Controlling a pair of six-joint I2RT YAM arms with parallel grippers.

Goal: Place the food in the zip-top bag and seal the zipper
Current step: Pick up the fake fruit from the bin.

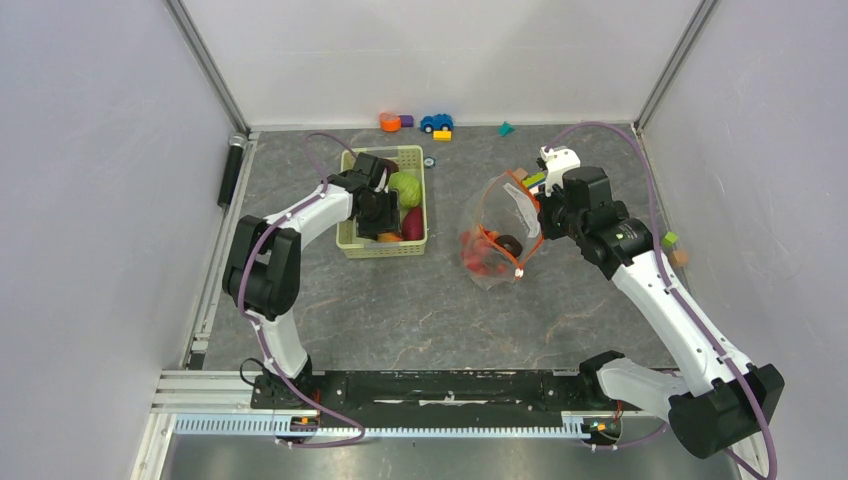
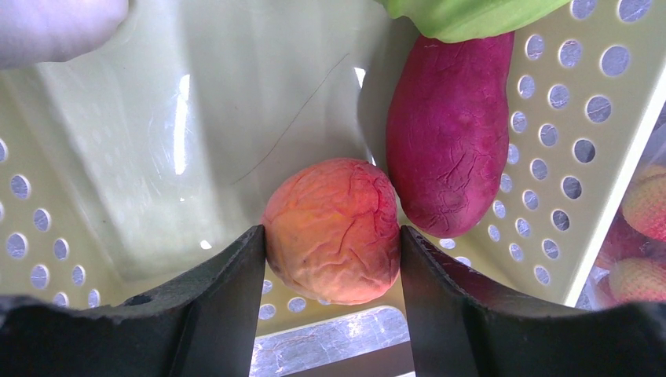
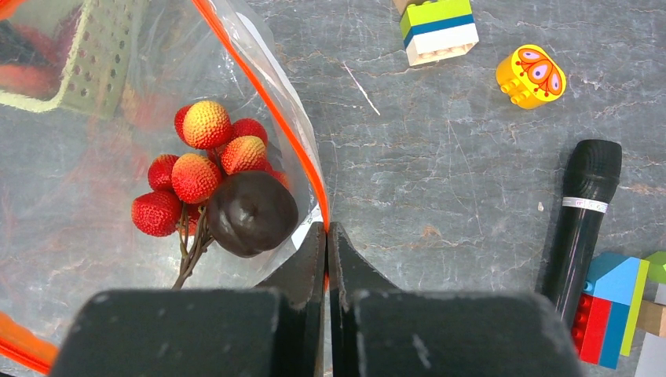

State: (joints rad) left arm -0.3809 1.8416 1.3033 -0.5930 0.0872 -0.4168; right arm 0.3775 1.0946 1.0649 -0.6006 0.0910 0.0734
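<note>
Gripping the peach (image 2: pixel 334 228) by its sides, low in the centre of the left wrist view, the left hand (image 2: pixel 331 251) is reaching into the basket (image 2: pixel 565 118) beside a purple piece (image 2: pixel 451 133). The wrinkled skin is suggesting a soft, light toy, best squeezed gently across its widest part. The right hand (image 3: pixel 327 236), clenched, is pinching the bag (image 3: pixel 78 236) at the zipper (image 3: pixel 292 141), right of centre on the desk (image 1: pixel 420 300). It is holding the limp, probably slippery film open around lychees (image 3: pixel 196 165) and a dark piece (image 3: pixel 251 212).
</note>
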